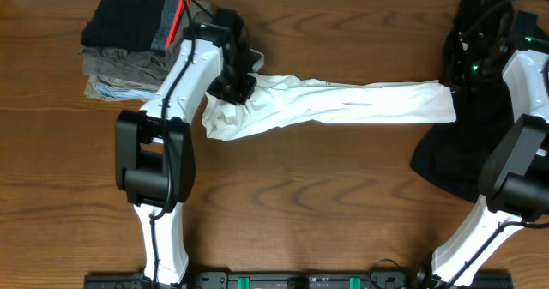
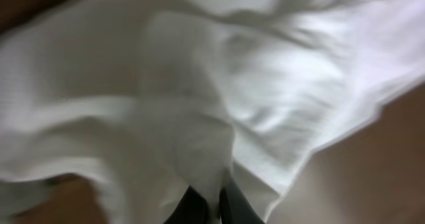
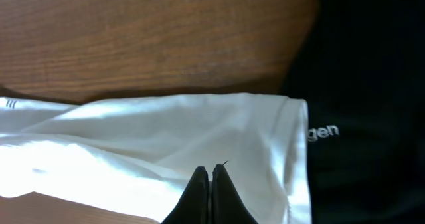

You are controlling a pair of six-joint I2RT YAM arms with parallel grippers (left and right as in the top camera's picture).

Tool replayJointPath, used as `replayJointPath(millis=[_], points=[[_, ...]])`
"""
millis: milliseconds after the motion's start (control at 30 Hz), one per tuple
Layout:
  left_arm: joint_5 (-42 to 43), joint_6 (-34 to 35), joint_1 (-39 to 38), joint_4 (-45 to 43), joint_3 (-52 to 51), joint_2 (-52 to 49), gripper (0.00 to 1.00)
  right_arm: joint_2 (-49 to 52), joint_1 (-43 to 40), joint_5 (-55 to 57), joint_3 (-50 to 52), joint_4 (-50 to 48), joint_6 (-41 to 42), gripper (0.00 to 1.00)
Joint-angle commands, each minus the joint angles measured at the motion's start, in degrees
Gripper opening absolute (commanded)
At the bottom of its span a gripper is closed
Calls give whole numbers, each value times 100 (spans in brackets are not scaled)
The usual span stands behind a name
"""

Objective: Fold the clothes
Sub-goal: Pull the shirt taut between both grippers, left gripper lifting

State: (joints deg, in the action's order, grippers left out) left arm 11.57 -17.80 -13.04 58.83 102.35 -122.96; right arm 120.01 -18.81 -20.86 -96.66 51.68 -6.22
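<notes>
The clothes, a white T-shirt (image 1: 343,105), are pulled out into a long band across the middle of the wooden table, bunched at the left end. My left gripper (image 1: 233,87) is shut on that bunched end. In the left wrist view white cloth (image 2: 219,98) fills the frame and runs down between the dark fingertips (image 2: 214,201). My right gripper (image 1: 452,81) sits at the band's right end. In the right wrist view it (image 3: 211,172) is shut, its tips pressed together on the white cloth (image 3: 153,131). A small dark print shows on the cloth.
A stack of folded dark, grey and olive garments (image 1: 129,49) lies at the back left, close to the left arm. A black garment (image 1: 446,156) with small lettering (image 3: 323,132) is spread under the right arm at the table's right side.
</notes>
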Motion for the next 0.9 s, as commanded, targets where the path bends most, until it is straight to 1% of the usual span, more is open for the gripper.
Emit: replayJointPath(millis=[0, 33, 67, 167, 200, 233, 267, 300, 333, 400, 433, 467, 500, 633, 700, 867], points=[[-352, 122, 179, -184, -13, -59, 6, 118, -94, -37, 13, 74, -179, 1], [-352, 179, 221, -247, -13, -61, 7, 118, -103, -35, 13, 94, -184, 1], [-350, 223, 247, -286, -13, -61, 10, 118, -107, -39, 13, 127, -229, 1], [-350, 289, 293, -348, -13, -59, 45, 118, -107, -35, 13, 225, -337, 1], [-350, 289, 295, -345, -13, -59, 53, 118, -105, -37, 13, 260, -376, 1], [-348, 289, 295, -345, -13, -59, 65, 118, -105, -37, 13, 284, -374, 1], [-348, 289, 295, -343, -13, -61, 74, 118, -107, -39, 13, 304, -374, 2], [-348, 289, 295, -334, -13, -59, 80, 118, -107, -44, 13, 323, -372, 6], [-350, 289, 295, -326, -13, -59, 84, 118, -107, -63, 13, 345, -372, 18], [-352, 289, 302, -319, -13, -59, 92, 118, -107, -61, 11, 385, -372, 47], [-352, 289, 308, -321, -13, -59, 94, 118, -107, -63, 11, 413, -369, 57], [-350, 293, 313, -321, -13, -59, 95, 118, -107, -63, 11, 442, -369, 59], [-352, 328, 319, -321, -11, -59, 95, 116, -107, -63, 4, 479, -367, 59], [-323, 841, 326, -304, 103, 142, 95, 85, -118, -68, -4, 680, -369, 58], [-260, 857, 321, -319, 175, 297, 95, 87, -118, -81, -2, 708, -369, 57], [-214, 907, 315, -315, 199, 688, 95, 142, -114, 11, 7, 531, -367, 57]])
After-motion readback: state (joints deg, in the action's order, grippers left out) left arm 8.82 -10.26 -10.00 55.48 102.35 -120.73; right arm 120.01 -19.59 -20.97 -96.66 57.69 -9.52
